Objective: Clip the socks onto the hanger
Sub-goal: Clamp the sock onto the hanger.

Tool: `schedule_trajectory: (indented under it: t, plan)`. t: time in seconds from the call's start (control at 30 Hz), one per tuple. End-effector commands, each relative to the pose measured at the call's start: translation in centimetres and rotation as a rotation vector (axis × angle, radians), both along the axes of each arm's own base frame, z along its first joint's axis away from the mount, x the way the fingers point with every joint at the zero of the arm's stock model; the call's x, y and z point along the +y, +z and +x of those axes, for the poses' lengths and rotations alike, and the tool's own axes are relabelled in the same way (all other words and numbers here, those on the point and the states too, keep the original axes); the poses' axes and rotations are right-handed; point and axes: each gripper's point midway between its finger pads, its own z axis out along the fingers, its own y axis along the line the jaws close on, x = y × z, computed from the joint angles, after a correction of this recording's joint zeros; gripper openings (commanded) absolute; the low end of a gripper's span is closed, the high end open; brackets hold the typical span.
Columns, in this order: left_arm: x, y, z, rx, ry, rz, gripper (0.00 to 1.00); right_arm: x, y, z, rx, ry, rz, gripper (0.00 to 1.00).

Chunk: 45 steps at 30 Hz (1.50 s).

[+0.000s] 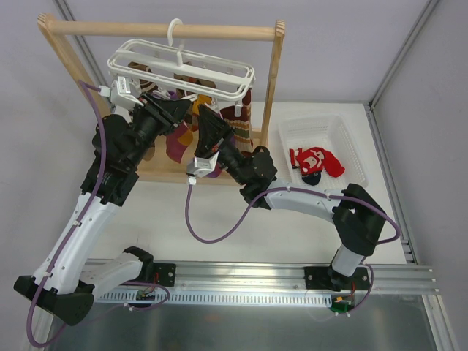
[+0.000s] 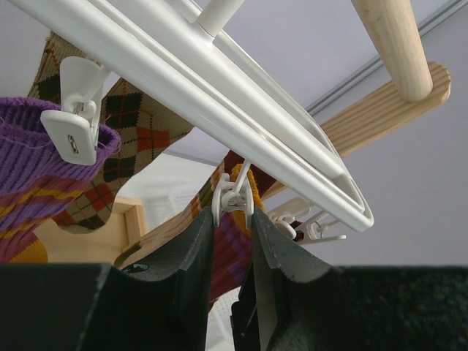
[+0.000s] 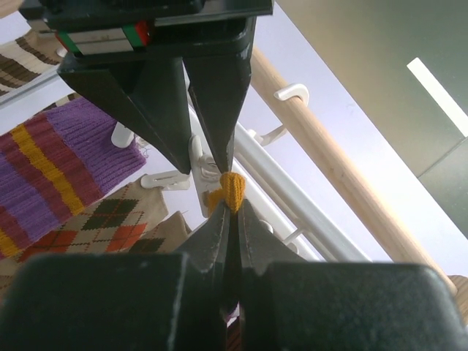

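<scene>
While a basket (image 1: pixel 311 121) sits aside, socks (image 1: pixel 238 121) crowd the hanger (image 1: pixel 217 68).

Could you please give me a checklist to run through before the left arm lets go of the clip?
1. Left end effector squeezing the white clip: ok.
2. Right end effector shut on the orange sock edge: ok.
3. Orange sock edge seated inside the clip's mouth: cannot tell; the fingers hide it.
4. Hanger hooked over the wooden rail: ok.
5. Red sock lying in the white basket, ready for pickup: ok.
</scene>
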Motion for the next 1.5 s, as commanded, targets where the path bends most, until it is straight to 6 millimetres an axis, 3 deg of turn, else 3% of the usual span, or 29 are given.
schedule_trajectory:
  t: [0.0,0.57,0.67,0.87,1.23,1.3,1.37,1.43,1.47]
  plan:
    - [-0.2,0.1,-0.6,0.002,-0.02,0.031,0.05,-1.6,4.7,-2.0,-0.124,0.035,0.12,0.01]
    - [-0.3,0.3,-0.7,0.001,-0.025,0.023,0.09,-1.5,4.5,-1.9,-0.106,0.03,0.116,0.01]
    - [-0.1,0.7,-0.9,-0.005,-0.021,0.015,0.23,-1.5,4.5,-2.0,-0.109,0.03,0.118,0.01]
    - [0.2,1.0,-1.6,-0.02,-0.019,0.01,0.64,-1.5,4.4,-1.8,-0.101,0.03,0.11,0.01]
    - [1.1,1.2,-2.1,-0.032,0.013,0.001,0.86,-1.6,4.0,-1.1,-0.039,0.016,0.108,0.01]
    - [1.2,1.2,-2.1,-0.034,0.016,0.004,0.88,-1.7,3.6,-0.7,0.01,0.014,0.103,0.24]
    - [1.2,1.3,-2.1,-0.036,0.02,0.006,0.89,-2.0,3.3,-0.9,0.069,0.041,0.085,0.64]
    - [1.4,1.3,-2.1,-0.037,0.026,0.011,0.9,-2.3,2.6,-1.4,0.135,0.059,0.043,0.73]
    - [1.5,1.2,-2.0,-0.037,0.032,0.016,0.9,-2.4,2.4,-1.7,0.18,0.084,0.043,0.85]
